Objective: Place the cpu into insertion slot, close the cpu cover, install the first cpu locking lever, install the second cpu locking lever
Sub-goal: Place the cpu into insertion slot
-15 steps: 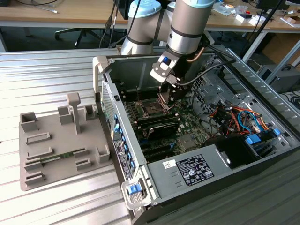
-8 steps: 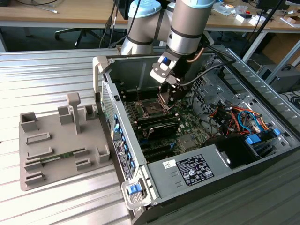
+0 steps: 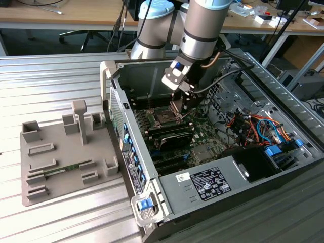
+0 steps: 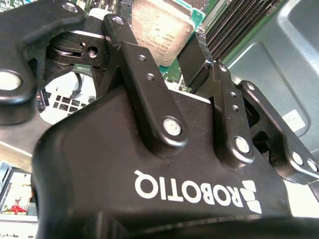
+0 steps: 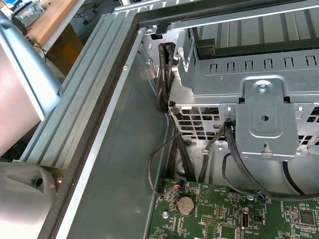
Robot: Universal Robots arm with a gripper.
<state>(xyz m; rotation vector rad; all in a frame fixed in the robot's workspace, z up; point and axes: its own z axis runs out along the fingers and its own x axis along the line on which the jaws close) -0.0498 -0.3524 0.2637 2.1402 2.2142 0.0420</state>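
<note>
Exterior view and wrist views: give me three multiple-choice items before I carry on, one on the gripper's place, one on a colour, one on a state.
1. Where is the gripper? A over the grey tray; B over the green circuit board inside the computer case; C outside the case, above the table.
2. What colour is the top of the cpu? A gold; B black; C silver-grey.
3. How is the case? A lying with its side open; B closed; C standing upright.
Answers: B, the exterior view shows it down inside the case; C, the second wrist view shows pale metal; A, the board is exposed from above.
</note>
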